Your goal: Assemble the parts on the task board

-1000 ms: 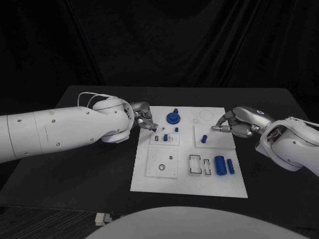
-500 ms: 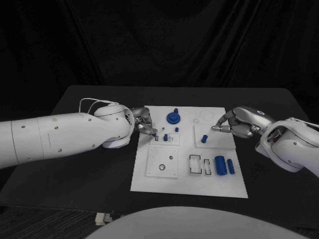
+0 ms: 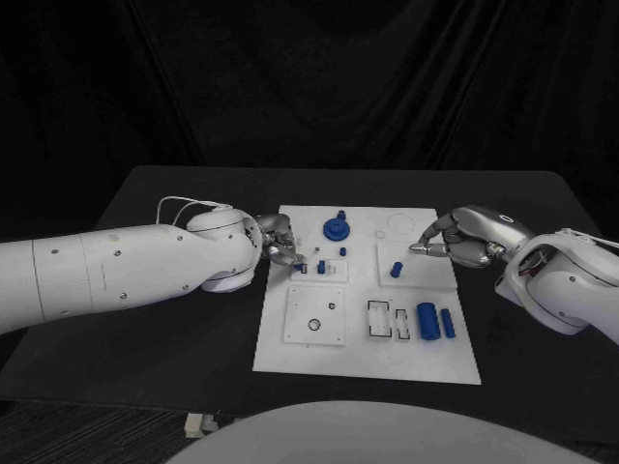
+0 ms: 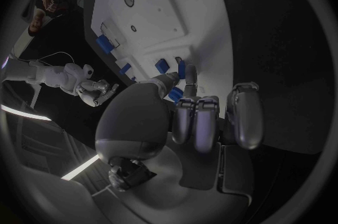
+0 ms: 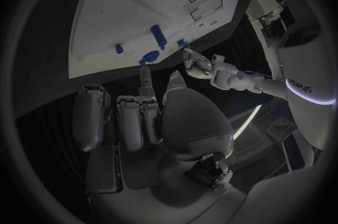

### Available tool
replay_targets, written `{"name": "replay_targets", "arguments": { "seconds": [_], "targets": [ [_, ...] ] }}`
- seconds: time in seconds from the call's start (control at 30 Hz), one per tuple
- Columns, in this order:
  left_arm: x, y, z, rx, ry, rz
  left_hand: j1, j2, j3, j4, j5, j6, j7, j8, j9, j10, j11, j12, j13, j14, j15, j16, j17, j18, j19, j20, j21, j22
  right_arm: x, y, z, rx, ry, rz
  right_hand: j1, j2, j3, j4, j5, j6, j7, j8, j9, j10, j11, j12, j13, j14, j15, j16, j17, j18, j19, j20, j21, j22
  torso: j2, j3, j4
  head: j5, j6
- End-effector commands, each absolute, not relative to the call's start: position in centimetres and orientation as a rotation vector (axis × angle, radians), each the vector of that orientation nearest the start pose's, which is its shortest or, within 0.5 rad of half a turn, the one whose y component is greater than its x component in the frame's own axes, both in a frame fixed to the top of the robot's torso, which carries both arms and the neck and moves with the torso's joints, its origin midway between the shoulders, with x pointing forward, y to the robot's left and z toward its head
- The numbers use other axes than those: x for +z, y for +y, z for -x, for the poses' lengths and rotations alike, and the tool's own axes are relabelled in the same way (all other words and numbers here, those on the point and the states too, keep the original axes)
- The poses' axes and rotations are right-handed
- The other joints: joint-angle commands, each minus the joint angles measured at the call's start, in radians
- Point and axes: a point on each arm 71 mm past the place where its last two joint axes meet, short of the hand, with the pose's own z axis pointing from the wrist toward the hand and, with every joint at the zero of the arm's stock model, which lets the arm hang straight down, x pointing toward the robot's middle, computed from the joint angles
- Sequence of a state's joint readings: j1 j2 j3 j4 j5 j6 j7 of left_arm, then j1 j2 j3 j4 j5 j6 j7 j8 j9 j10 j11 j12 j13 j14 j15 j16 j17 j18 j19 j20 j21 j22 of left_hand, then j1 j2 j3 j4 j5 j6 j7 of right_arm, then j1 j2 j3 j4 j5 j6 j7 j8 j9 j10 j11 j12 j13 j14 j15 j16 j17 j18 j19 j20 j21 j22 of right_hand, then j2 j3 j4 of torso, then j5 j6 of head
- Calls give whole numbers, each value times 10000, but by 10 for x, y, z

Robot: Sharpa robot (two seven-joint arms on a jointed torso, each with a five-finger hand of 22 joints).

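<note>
Silver left hand (image 3: 280, 252) pinches small blue peg (image 3: 300, 267) over flat white task board (image 3: 351, 338).

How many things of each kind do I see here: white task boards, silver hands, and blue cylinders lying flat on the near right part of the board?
White task board: 1
Silver hands: 2, the left hand and the right hand
Blue cylinders lying flat: 2, the thick cylinder and the thin cylinder
Total: 5
</note>
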State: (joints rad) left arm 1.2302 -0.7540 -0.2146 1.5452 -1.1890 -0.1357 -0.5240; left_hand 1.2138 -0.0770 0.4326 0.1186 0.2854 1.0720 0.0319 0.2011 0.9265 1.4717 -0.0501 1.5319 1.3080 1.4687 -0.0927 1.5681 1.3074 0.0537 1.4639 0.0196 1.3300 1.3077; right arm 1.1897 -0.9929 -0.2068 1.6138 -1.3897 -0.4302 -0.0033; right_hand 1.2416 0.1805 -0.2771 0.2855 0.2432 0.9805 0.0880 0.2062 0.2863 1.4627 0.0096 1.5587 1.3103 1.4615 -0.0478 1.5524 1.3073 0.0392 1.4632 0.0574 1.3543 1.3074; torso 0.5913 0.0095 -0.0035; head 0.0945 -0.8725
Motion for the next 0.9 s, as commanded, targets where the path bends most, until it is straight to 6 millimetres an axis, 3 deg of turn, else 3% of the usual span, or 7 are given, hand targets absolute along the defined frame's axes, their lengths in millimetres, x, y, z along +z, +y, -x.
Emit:
{"name": "replay_targets", "arguments": {
  "seconds": [0.03, 0.37, 0.5, 0.9],
  "targets": [
    [-257, 175, -457, -3878, 21725, 1014, -40, 72, 89, -39, -38, 14, -46, -48, -14, 733, 44, -67, 2242, 1021, 6, 27, 2634, -11, -37, 20, -56, 1930, -231, -246, -435, 6844, 17061, 1200, 109, -17, -66, 4, 59, 38, 22, 44, 12, 942, 47, -35, 2437, 1001, -4, -32, 2383, 147, -46, 47, -43, 1909, 6, 0, -1, 13, -2],
    [-259, 172, -458, -3892, 21799, 935, -125, 85, 65, 36, -118, 14, -41, -62, -57, 716, 48, -96, 2217, 1021, 11, 27, 2634, -4, -52, 23, -93, 1921, -231, -246, -435, 6858, 17044, 1208, 109, -17, -66, 4, 59, 38, 22, 44, 12, 942, 47, -35, 2437, 1001, -4, -32, 2383, 147, -46, 47, -43, 1909, 7, 1, 3, 4, -2],
    [-260, 172, -458, -3881, 21833, 919, -231, 100, -1, 141, -373, 20, -40, -83, -129, 703, 53, -119, 2198, 1021, 18, 27, 2634, 2, -67, 30, -131, 1912, -231, -246, -435, 6850, 17048, 1203, 109, -17, -66, 4, 59, 38, 22, 44, 12, 942, 47, -35, 2437, 1001, -4, -32, 2383, 147, -46, 47, -43, 1909, 5, 0, -3, 8, -2],
    [-262, 172, -457, -3821, 22027, 798, -498, 105, -314, 426, -707, 52, -16, -118, -275, 700, 73, -123, 2192, 1021, 33, 27, 2634, 6, -75, 45, -167, 1906, -231, -247, -436, 6815, 17064, 1188, 134, -27, -80, 7, 90, 44, 26, 45, 13, 935, 52, -43, 2429, 998, -1, -38, 2376, 147, -45, 50, -45, 1909, 5, 0, -1, 5, -2]
  ]
}}
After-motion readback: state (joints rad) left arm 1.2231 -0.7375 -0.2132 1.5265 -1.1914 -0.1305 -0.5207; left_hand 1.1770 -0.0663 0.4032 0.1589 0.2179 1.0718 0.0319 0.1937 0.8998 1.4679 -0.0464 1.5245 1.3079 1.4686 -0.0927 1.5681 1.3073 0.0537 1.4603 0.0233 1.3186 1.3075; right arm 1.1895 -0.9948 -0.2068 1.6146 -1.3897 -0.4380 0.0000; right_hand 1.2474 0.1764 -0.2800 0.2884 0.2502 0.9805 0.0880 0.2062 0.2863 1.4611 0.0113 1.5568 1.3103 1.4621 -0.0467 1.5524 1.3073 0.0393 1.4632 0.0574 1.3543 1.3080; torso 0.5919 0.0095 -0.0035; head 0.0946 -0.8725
